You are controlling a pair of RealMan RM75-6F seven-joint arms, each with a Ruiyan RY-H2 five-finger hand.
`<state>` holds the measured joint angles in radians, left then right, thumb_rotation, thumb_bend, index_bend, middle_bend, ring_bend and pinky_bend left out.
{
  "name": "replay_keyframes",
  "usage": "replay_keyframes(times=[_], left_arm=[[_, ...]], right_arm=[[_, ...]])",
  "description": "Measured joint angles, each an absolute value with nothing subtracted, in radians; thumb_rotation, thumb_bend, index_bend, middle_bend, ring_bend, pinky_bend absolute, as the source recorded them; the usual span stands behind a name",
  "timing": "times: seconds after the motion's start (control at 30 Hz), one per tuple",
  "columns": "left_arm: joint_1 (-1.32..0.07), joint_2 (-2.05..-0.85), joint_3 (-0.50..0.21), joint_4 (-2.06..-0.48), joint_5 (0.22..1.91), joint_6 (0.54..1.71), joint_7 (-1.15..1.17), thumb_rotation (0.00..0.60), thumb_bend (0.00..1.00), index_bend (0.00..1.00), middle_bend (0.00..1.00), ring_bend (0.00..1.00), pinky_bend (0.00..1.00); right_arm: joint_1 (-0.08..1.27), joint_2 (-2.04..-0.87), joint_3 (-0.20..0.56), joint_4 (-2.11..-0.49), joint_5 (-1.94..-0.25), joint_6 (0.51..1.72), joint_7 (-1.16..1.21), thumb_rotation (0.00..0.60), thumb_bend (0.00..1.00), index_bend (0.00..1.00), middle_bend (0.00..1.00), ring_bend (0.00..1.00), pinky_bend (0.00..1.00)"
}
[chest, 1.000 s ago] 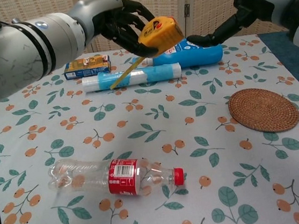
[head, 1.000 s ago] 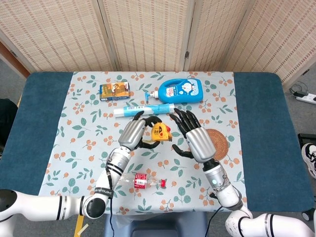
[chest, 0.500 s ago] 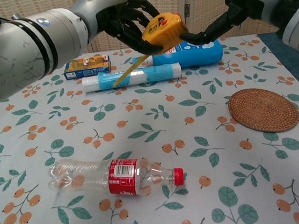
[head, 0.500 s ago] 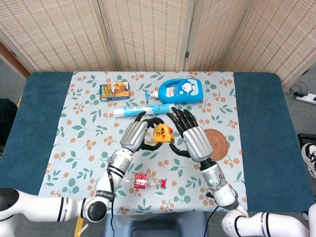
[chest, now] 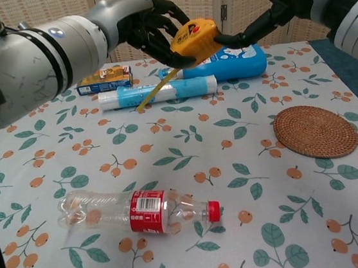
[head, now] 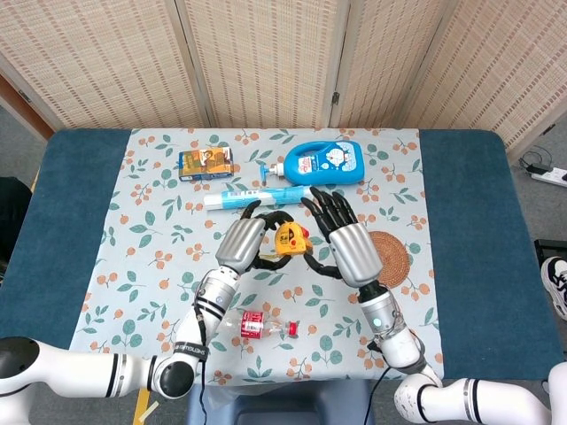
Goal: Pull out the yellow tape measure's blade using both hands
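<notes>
1. The tape measure [chest: 192, 36] is in the air above the middle of the bench [head: 80, 177], clear of the cloth [chest: 170, 174].
2. A short strip of yellow blade [chest: 156, 90] hangs from the case, slanting down toward the left in the chest view.
3. The left robot hand [chest: 147, 27] grips the tape measure, its dark fingers wrapped around the left side of the case.
4. The right robot hand [head: 347, 243] is open, fingers spread; in the chest view one fingertip [chest: 223, 38] touches the right edge of the case, holding nothing.
5. Behind the tape measure on the cloth lie a white and blue tube [chest: 155, 92] and a blue bottle [chest: 239, 62], both on their sides.
6. A small orange and blue box [chest: 103, 79] sits at the far left of the cloth.
7. A woven coaster [chest: 316, 131] lies to the right.
8. A clear plastic bottle [chest: 142, 210] with red label and cap lies on its side near the front edge.
</notes>
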<state>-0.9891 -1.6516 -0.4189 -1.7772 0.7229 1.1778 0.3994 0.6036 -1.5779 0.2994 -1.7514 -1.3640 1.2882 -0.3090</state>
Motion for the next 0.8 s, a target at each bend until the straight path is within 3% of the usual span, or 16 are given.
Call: replay_keyframes(times=[0.17,0.4,0.63,0.8], left_arm=[[-0.988,-1.658,-0.415,-1.761,0.725,1.175,0.392,0.600,0.34,0.51,0.49,0.38,0.06],[-0.982,-1.664,-0.409,-1.734,0.735,1.174,0.379,0.600,0.34,0.51,0.49,0.38,0.06],[-0.980,-1.669,-0.413,-1.715,0.739,1.163,0.364,0.600,0.34,0.51,0.49,0.37,0.06],[-0.979,-1.670,-0.415,-1.706,0.740,1.160,0.360,0.600,0.34,0.51,0.49,0.37,0.06]], right_arm=[[0.604,-1.576,0.299,-1.752,-1.359,1.292,-0.317,0.600,0.35,0.00,0.01,0.05,0.00],[0.602,-1.575,0.303,-1.751,-1.351,1.309,-0.331,0.600,0.44,0.01,0.04,0.07,0.00],[0.604,-1.577,0.311,-1.761,-1.338,1.318,-0.336,0.600,0.45,0.34,0.10,0.09,0.00],[0.605,-1.581,0.315,-1.765,-1.325,1.322,-0.348,0.600,0.45,0.50,0.15,0.12,0.00]])
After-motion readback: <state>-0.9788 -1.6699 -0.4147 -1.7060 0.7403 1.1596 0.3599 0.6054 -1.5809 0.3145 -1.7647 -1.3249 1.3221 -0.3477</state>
